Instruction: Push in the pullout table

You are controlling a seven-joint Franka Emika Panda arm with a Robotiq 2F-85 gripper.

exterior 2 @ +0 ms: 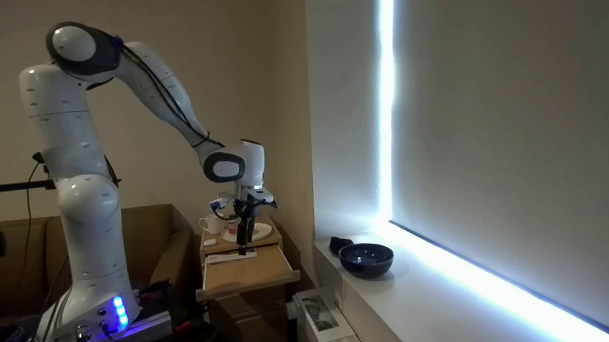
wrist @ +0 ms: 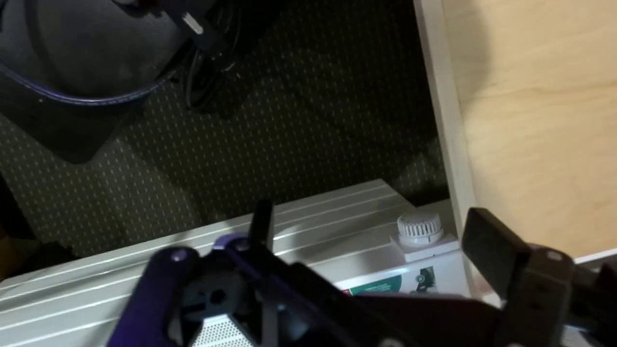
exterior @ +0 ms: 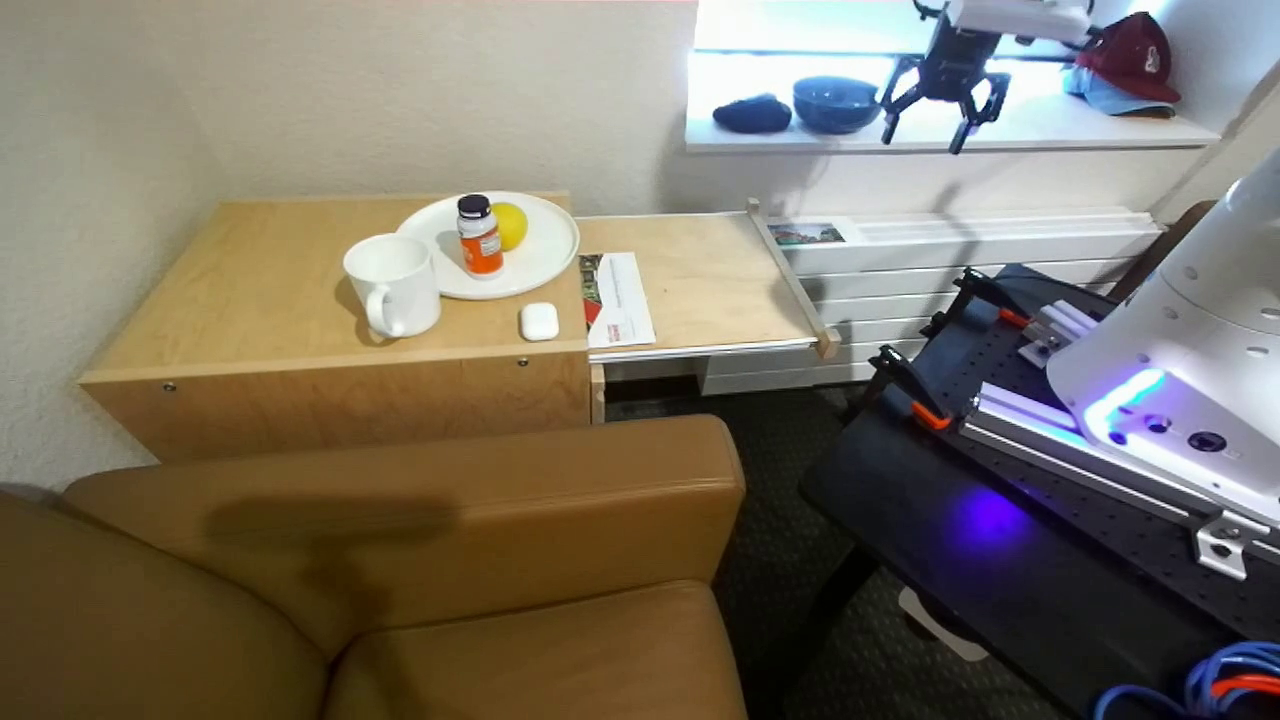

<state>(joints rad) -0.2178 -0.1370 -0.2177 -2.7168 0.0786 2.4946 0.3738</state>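
Note:
The pullout table, a thin light tan board (exterior: 700,290), extends out of the tan wooden cabinet (exterior: 270,270). It also shows in an exterior view (exterior 2: 250,275) and at the right of the wrist view (wrist: 544,120). A raised wooden strip (exterior: 790,280) runs along its outer end. A printed leaflet (exterior: 622,300) lies on the board near the cabinet. My gripper (exterior: 924,142) is open and empty, raised above and beyond the board's outer end. In the wrist view the fingers (wrist: 376,229) are spread, one overlapping the end strip's edge in the picture; I cannot tell any contact.
On the cabinet top are a white mug (exterior: 395,285), a plate (exterior: 550,245) with a bottle (exterior: 480,240) and yellow fruit (exterior: 511,226), and a white case (exterior: 539,322). A radiator (exterior: 900,260) and windowsill with a bowl (exterior: 838,104) run alongside. A sofa (exterior: 420,480) stands in front.

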